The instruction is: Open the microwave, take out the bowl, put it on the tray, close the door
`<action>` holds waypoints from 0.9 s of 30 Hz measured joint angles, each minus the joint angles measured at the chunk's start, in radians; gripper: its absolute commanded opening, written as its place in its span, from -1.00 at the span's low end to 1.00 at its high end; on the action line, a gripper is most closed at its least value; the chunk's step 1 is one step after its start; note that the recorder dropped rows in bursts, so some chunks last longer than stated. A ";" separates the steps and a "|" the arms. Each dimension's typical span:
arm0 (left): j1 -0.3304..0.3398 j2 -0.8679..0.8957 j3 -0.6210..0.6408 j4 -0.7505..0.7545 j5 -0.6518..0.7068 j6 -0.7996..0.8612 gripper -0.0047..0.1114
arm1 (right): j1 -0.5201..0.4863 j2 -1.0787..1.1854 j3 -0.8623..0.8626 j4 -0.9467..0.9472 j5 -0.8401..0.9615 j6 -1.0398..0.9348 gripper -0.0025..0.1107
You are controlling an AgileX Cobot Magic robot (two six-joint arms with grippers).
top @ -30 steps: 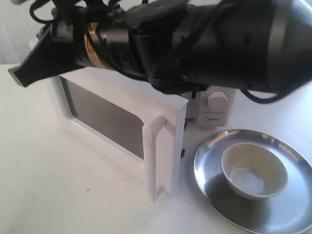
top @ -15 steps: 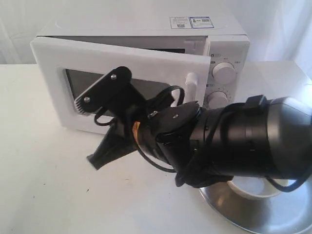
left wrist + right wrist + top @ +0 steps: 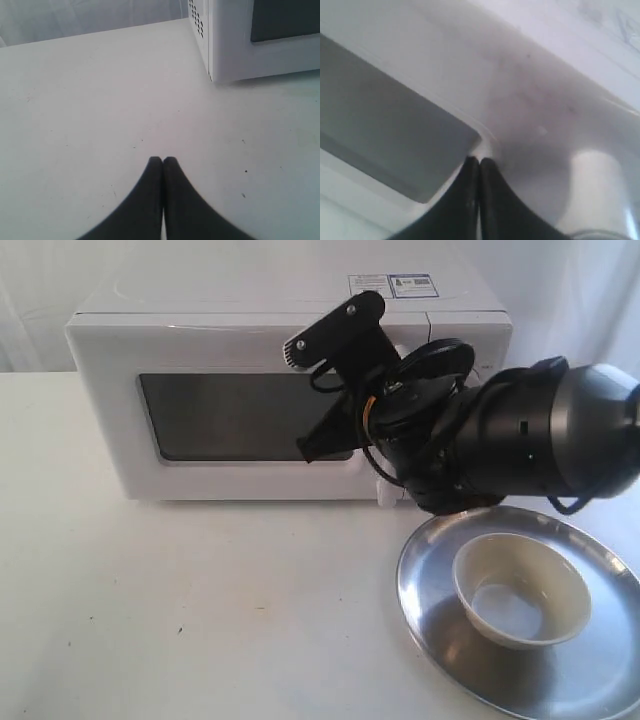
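Note:
The white microwave point(image 3: 230, 302) stands at the back of the table, and its door point(image 3: 110, 400) with the dark window lies flush against the front. My right gripper point(image 3: 308, 448) is shut and empty, its tips pressing on the door point(image 3: 530, 100) beside a corner of the window point(image 3: 380, 130). The arm hides most of the bar handle point(image 3: 592, 185). The cream-white bowl point(image 3: 521, 590) sits upright in the silver tray point(image 3: 437, 640) at the front right. My left gripper point(image 3: 162, 160) is shut and empty, high over the table near the microwave's corner point(image 3: 225, 50).
The right arm's bulky black body point(image 3: 520, 435) hangs over the tray's far rim and covers the microwave's knobs. White table point(image 3: 200, 600) stretches in front of the microwave. Vent holes point(image 3: 196, 17) show on the microwave's side. A white curtain hangs behind.
The door swung from wide open to shut against the microwave. My right arm swept across in front of the camera and now presses on the door. Bowl and tray stayed put.

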 measured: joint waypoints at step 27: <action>0.000 0.000 0.000 0.002 0.000 0.000 -0.92 | 0.535 -0.553 0.225 0.123 -0.043 -0.021 -0.96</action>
